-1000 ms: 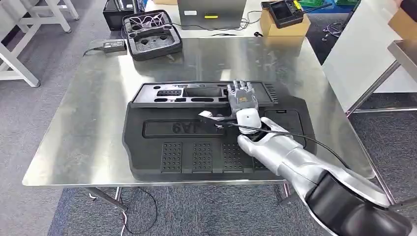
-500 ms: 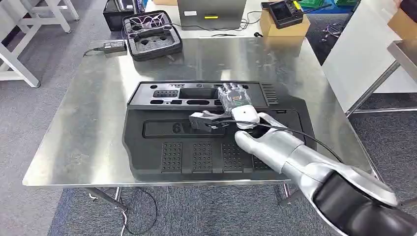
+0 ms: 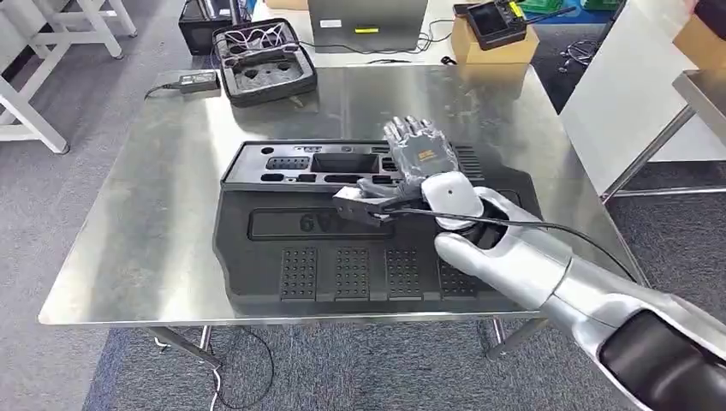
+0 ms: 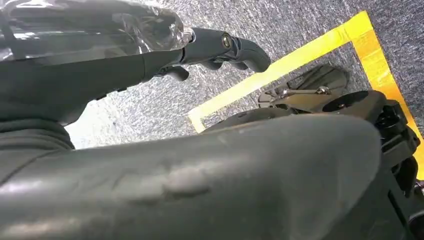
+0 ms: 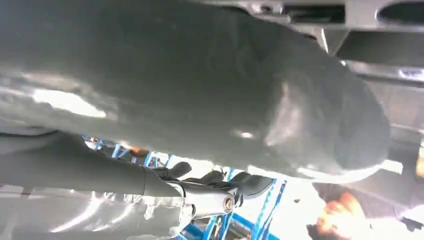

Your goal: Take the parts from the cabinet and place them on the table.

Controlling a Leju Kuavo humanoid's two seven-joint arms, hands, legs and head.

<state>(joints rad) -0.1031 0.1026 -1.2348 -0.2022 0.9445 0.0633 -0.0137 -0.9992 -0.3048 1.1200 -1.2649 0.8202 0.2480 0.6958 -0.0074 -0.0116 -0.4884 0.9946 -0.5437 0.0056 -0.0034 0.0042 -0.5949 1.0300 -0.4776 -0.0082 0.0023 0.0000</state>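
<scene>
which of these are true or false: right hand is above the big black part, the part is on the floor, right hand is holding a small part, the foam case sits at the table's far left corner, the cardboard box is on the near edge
1. The right hand is above the large black part. True.
2. The large black part lies on the floor. False: it lies on the metal table.
3. The right hand holds a small part. False: nothing shows in it; its fingers are apart.
4. The black foam case sits at the table's far left corner. True.
5. The cardboard box is on the table's near edge. False: it is beyond the far edge.
</scene>
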